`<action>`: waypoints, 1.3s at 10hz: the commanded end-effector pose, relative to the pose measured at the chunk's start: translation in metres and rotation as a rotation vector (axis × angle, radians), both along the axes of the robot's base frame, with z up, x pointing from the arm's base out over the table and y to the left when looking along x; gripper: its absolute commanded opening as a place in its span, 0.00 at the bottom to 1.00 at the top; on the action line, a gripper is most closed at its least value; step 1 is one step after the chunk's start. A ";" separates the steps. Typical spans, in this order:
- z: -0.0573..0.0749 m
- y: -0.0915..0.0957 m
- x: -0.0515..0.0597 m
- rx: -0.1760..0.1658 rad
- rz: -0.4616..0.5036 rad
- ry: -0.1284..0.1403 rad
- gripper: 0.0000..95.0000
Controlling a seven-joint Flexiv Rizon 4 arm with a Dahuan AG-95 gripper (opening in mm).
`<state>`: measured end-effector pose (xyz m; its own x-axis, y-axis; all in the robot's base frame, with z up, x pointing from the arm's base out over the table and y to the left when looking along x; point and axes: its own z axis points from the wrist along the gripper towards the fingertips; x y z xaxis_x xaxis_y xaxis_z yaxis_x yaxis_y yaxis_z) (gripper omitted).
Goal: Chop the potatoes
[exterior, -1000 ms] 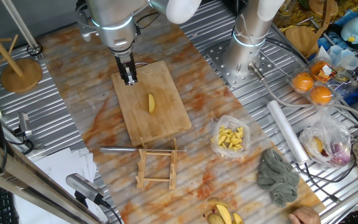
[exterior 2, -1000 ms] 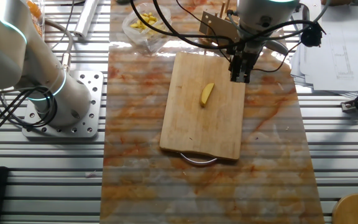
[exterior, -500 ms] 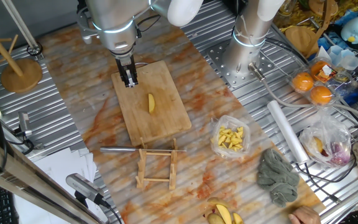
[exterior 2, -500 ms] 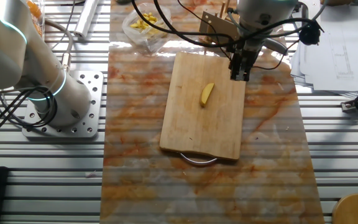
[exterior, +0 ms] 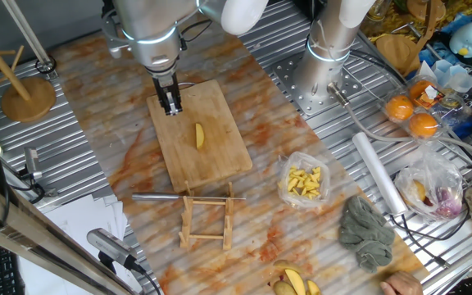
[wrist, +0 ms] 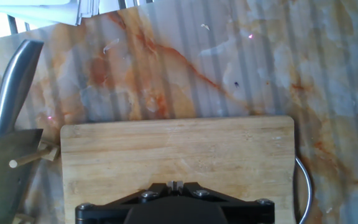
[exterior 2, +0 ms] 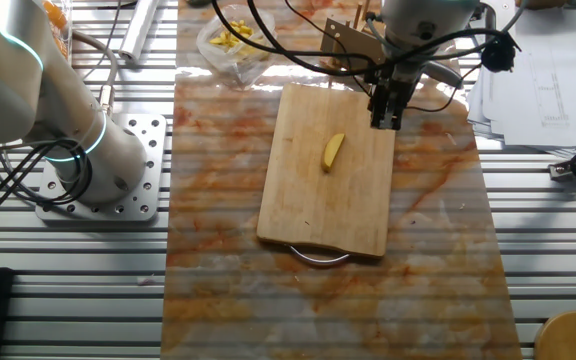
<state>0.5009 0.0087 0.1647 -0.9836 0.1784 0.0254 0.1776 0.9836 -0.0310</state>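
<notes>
A pale-yellow potato wedge lies whole near the middle of the wooden cutting board; it also shows in the other fixed view on the board. My gripper hangs well above the board's corner, a short way from the wedge, fingers pressed together and empty. In the other fixed view the gripper is beside the wedge. In the hand view the gripper is shut over the bare board; the wedge is out of that view.
A knife rests in a small wooden rack past the board's end; its handle shows in the hand view. A plastic-wrapped heap of yellow pieces sits to the right. A second arm's base stands beside the mat.
The gripper has shifted only very slightly above the board corner. The potato wedge and the knife have not moved.
</notes>
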 end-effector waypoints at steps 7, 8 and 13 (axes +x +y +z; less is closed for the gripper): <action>0.003 0.035 0.028 -0.019 -0.046 0.016 0.00; 0.006 0.044 0.036 -0.019 -0.058 0.019 0.00; 0.013 0.080 0.059 -0.024 -0.080 0.035 0.00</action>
<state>0.5602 0.0911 0.1779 -0.9644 0.2584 0.0569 0.2548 0.9649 -0.0634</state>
